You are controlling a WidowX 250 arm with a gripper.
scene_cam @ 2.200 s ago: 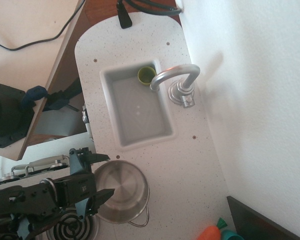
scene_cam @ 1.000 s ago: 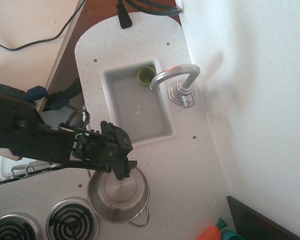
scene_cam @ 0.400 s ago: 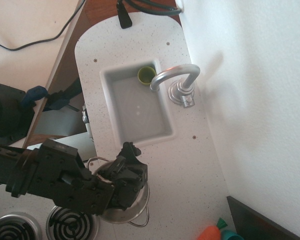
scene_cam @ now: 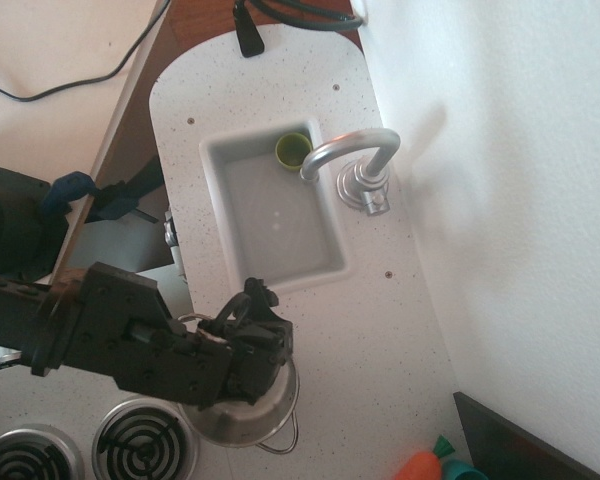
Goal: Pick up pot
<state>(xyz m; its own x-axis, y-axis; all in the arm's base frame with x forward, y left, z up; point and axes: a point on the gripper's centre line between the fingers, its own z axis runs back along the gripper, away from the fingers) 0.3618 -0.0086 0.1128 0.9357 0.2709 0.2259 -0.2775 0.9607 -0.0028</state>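
Observation:
The shiny steel pot (scene_cam: 242,426) stands on the speckled counter just right of a stove burner (scene_cam: 138,446). Only its lower part, one thin wire handle (scene_cam: 286,440) and a bit of the other show. My black arm reaches in from the left, and the gripper (scene_cam: 258,345) sits over the pot's upper part, covering most of its opening. The fingers merge with the dark wrist, so I cannot tell whether they are open or shut on the rim.
A white sink (scene_cam: 280,225) lies above the pot, with a small green cup (scene_cam: 293,150) in its far corner and a chrome faucet (scene_cam: 352,152) at its right. An orange carrot toy (scene_cam: 420,466) and a dark panel (scene_cam: 525,448) are at bottom right. The counter's left edge is close.
Over two seconds the arm swung from the lower left, passed above the pot, and came down over it. In the last half second it shifted only slightly up and left.

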